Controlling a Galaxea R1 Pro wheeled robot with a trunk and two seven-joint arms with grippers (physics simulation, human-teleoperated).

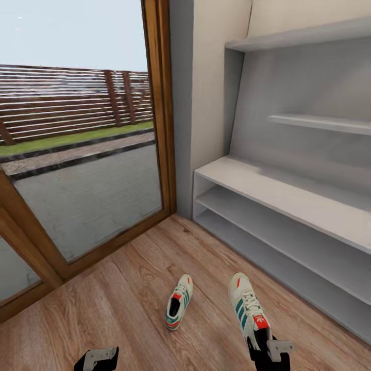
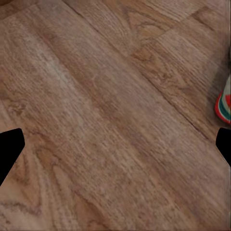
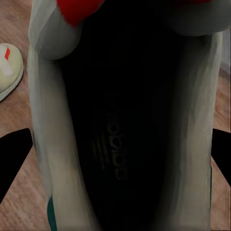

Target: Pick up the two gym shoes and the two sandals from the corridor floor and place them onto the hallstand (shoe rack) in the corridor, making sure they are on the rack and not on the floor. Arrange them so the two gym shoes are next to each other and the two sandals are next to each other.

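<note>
Two cream-white gym shoes with green stripes are in the head view. One gym shoe (image 1: 179, 303) lies on the corridor floor (image 1: 123, 293), toe towards the hallstand (image 1: 268, 188). Just right of it is the other gym shoe (image 1: 247, 308), toe pointing away from me, with my right gripper (image 1: 265, 348) at its heel. In the right wrist view this shoe's dark inside (image 3: 120, 134) lies between the right gripper's (image 3: 120, 159) fingers, which press on both its sides. My left gripper (image 1: 98, 358) (image 2: 118, 144) is open over bare planks, left of the lying shoe (image 2: 224, 103). The sandals are out of view.
The hallstand's two low open shelves (image 1: 268, 232) and stepped upper shelves (image 1: 319, 122) are empty. A wood-framed glass door (image 1: 165, 129) closes the corridor's far end beside the rack. Open floor lies left of the shoes.
</note>
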